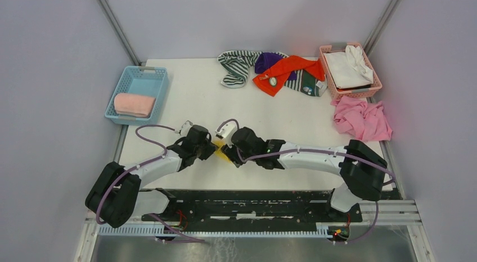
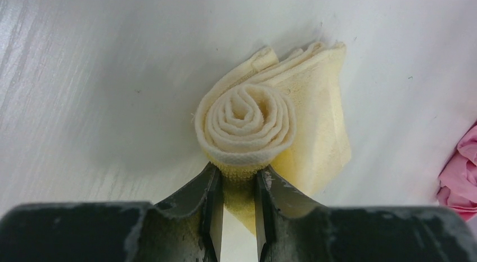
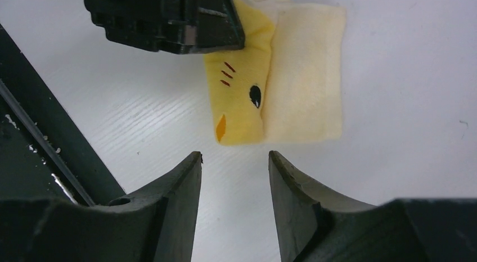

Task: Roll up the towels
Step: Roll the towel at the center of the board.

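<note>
The yellow towel [image 2: 247,124] lies rolled on the white table [image 1: 180,104] near its front edge. Its long axis runs from the left gripper [image 2: 239,177] toward the right gripper [image 3: 235,161], with the spiral end facing the left one. The left gripper pinches the whole roll. The right one stands open just short of the towel, touching nothing. Both arms reach low and inward, meeting mid-table. Plain pale walls [image 1: 50,59] surround the table.
</note>
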Tool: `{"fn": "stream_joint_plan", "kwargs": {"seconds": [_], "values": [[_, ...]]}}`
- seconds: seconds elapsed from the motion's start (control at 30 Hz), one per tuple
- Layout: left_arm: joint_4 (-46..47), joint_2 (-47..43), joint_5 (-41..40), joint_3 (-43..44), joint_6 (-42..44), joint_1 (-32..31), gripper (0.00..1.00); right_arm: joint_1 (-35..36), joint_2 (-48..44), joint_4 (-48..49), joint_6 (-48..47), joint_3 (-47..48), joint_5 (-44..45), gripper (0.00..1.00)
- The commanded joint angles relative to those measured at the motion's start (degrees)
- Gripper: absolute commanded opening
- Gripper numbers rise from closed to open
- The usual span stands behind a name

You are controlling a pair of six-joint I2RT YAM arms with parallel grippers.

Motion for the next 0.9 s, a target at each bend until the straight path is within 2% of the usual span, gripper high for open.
{"fn": "stream_joint_plan", "kwargs": {"seconds": [0.0, 0.33, 0.47, 0.6, 0.73, 0.8, 0.87], "values": [[-3.70, 0.99, -1.99, 0.18, -1.98, 0.18, 0.27, 4.07, 4.01, 7.17, -6.98, 1.06, 8.66, 0.55], [-3.43, 1.23, -1.04, 0.00, -2.81, 0.15, 0.27, 8.29, 14.99, 10.19, -12.77, 3.57, 13.56, 0.56], [-3.45, 1.38, -0.70, -0.04, -3.04, 0.18, 0.27, 8.29, 18.06, 7.53, -12.66, 3.79, 15.87, 0.51], [-3.76, 0.99, -1.08, 0.19, -2.89, 0.13, 0.29, 8.24, 18.75, 5.29, -10.62, 1.63, 16.88, 0.36], [-4.41, 0.45, -1.33, 0.60, -2.55, 0.44, 0.33, 7.29, 17.88, 3.44, -7.89, -0.33, 15.90, 0.11], [-4.93, -0.56, -1.00, 0.58, -2.27, 1.08, 0.37, 5.27, 16.48, 3.43, -5.99, -2.03, 10.46, 0.03], [-5.29, -2.01, -0.07, 0.29, -1.90, 2.38, 0.43, 2.15, 14.75, 4.19, -3.60, -3.75, 2.44, 0.00]]}}
